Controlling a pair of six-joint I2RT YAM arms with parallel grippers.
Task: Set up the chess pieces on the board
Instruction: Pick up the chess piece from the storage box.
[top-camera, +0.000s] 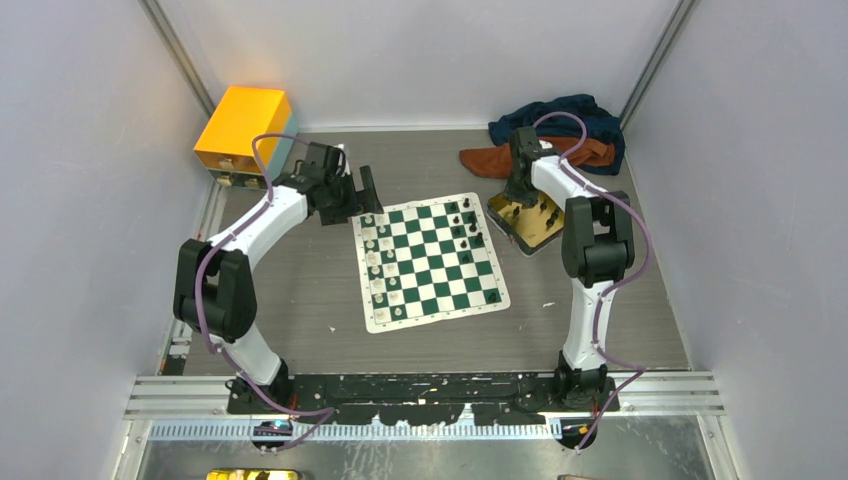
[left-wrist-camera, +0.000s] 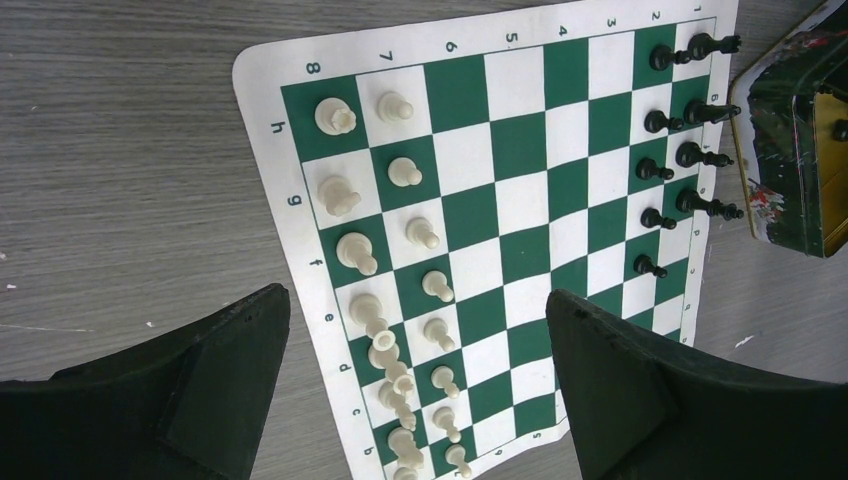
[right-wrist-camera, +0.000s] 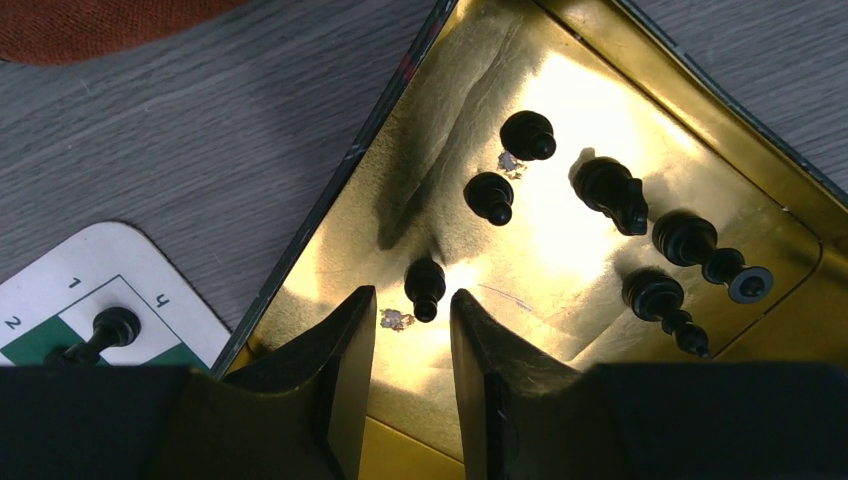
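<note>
The right gripper (right-wrist-camera: 412, 302) is held half open and empty over the gold tin (right-wrist-camera: 560, 90), which lies just beside the board (top-camera: 430, 272) on its black side. A black pawn (right-wrist-camera: 425, 285) sits just ahead of the gap between the jaws. Five more black pieces (right-wrist-camera: 610, 192) lie near it in the tin.

The pawn could be nudged rather than caught, since it may slide on the shiny floor. The tin wall could be struck by the finger nearest the board. The tin could then be pushed against the thin mat, and the black pieces (left-wrist-camera: 690, 150) already set along that edge could be toppled.

The left gripper (left-wrist-camera: 418, 302) is spread fully and holds nothing, above the board's white side, where the white pieces (left-wrist-camera: 400, 170) are set.

Letters b to h and numbers 1 to 8 are printed on the board's border. No brand can be read.
</note>
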